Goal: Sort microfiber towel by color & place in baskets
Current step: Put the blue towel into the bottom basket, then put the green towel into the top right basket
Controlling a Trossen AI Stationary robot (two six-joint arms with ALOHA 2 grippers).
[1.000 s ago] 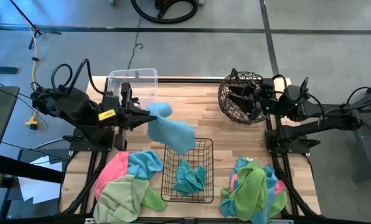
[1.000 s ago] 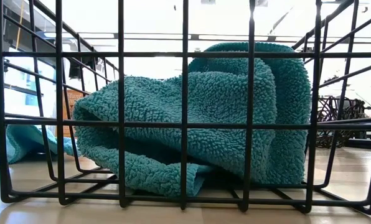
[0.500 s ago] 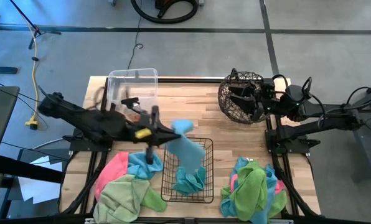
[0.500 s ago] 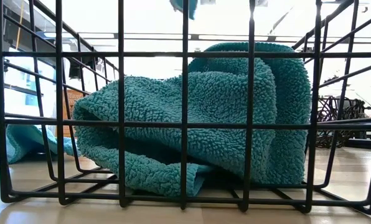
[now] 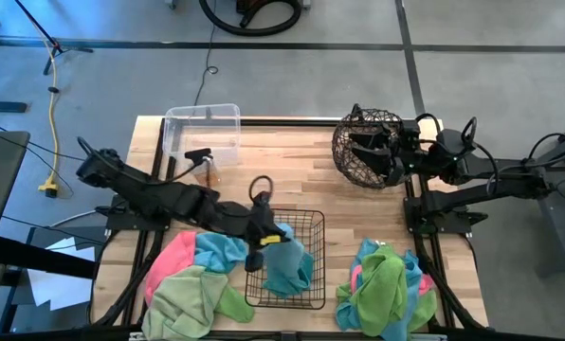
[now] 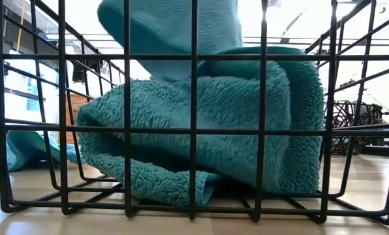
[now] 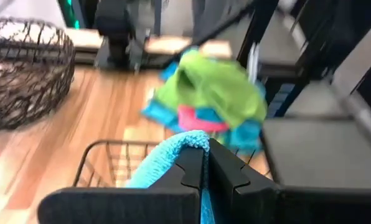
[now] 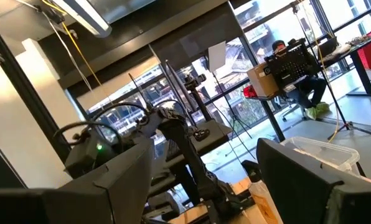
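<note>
Left gripper of mine is pinched tight on a blue towel, and I am holding it right over the black wire basket in the middle of the table. In the low view the hanging blue towel dips inside the basket, just above another blue towel that already lies there in a heap. So one blue towel is home, and this one is almost home (I only need to let go, I think). My right gripper waits far off at the round brown wire basket, with its fingers partly open and nothing in them. That round basket looks bare, as far as I can see, and so does the clear tub at the back of the table. A lot is left to do. Near the front, on my left side, is a pile of pink, blue and green towels. On my right side is another pile with green on top and pink and blue poking out. I cannot tell how many towels are in each pile. My guess is that the sorting has only just started, because no pink or green towel is in any basket.
</note>
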